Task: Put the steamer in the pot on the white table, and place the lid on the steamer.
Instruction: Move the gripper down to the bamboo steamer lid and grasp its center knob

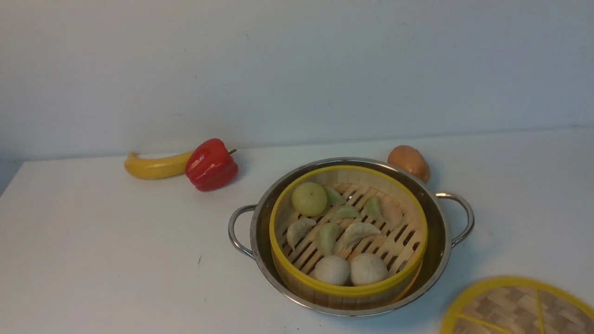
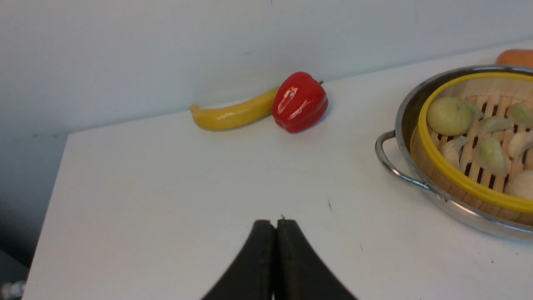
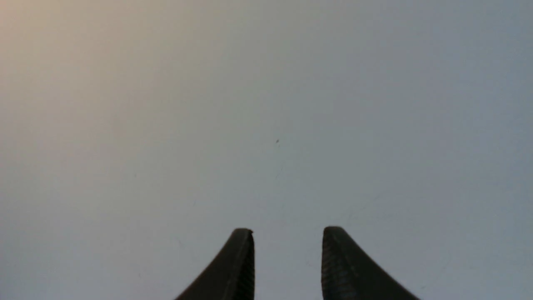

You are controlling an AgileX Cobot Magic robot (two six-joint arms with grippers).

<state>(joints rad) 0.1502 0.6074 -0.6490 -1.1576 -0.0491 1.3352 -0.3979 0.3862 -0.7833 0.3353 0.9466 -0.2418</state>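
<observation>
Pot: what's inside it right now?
The steamer sits inside the pot, open, holding dumplings and buns. The pot's floor beneath it is hidden. The lid lies apart, on the table.

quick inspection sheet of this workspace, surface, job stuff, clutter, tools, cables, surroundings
surface: matte white table, a few small dark specks
job's things: round bamboo steamer holding dumplings sits inside shiny steel pot; flat woven bamboo lid lies on the table, near right, not on the steamer
clutter: yellow banana beside red bell pepper, far left; brown rounded item behind the pot
tools: left tool shut, empty; right tool open, empty
cables: nothing seen
surroundings: plain pale wall behind the table
</observation>
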